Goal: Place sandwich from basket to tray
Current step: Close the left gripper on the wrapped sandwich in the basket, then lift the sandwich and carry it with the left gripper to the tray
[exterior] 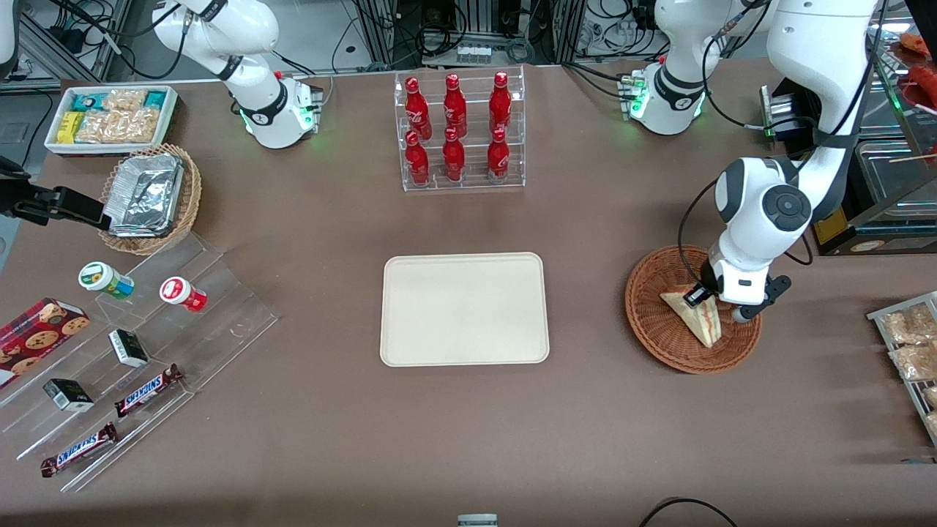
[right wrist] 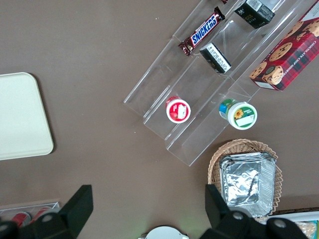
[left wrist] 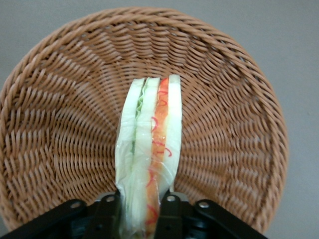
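- The small triangular sandwich (exterior: 694, 313) of pale beige bread, with red and green filling showing along its cut edge, lies inside the round reddish-brown woven wicker basket (exterior: 651, 322), which sits toward the working arm's end of the tabletop, about midway between the table's front-camera edge and the edge where the arm bases stand.
- The left arm's gripper (left wrist: 142, 211) is down in the basket with its two black fingers (left wrist: 170, 211) closed against the outer bread faces at one end of the wedge, so the claw is holding the sandwich.
- In the wrist view the wedge stands on edge between the fingers, cut edge toward the camera, and the clear wrapping bulges a little just past the pads.
- The flat cream-coloured rectangular tray (exterior: 410, 344) with rounded corners lies near the middle of the tabletop, well apart from the basket, and nothing is on it.
- The grip sits near one end, not at the middle, so the free end may sag or swing on lifting and the wedge may slip out.
- Soft bread may also squash under the squeeze, or the layers may slide inside the slick wrapping.
- A low lift risks catching the sandwich on the basket's raised rim and dragging the light basket across the brown tabletop (exterior: 468, 439).
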You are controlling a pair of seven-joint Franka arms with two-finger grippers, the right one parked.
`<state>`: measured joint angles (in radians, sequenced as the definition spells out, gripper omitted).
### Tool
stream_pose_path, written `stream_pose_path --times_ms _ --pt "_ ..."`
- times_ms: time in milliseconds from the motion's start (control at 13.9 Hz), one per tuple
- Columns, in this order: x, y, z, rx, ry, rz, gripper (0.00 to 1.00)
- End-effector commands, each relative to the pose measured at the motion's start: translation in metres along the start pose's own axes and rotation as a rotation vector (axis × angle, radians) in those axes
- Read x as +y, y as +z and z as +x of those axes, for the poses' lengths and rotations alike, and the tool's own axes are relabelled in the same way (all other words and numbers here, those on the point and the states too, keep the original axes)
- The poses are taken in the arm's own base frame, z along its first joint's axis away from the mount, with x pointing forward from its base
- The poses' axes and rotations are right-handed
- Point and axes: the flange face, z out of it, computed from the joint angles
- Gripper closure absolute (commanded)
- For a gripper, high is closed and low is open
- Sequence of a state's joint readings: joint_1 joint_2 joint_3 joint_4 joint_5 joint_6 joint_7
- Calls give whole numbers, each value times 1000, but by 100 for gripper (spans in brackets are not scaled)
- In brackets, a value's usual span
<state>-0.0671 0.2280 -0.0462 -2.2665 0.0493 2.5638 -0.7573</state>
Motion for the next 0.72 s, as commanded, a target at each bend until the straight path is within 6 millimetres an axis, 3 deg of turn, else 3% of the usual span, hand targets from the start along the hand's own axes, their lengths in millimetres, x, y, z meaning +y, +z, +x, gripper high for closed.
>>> stream_pose_path --times_ms 0,216,361,505,649 --pt "30 -53 -9 -34 57 49 79" --pt "90 -113 -33 -79 145 104 79" --pt "132 -136 -65 -85 194 114 79" --pt "172 -145 -104 -72 235 95 79" --pt "216 -140 -145 -72 301 78 79"
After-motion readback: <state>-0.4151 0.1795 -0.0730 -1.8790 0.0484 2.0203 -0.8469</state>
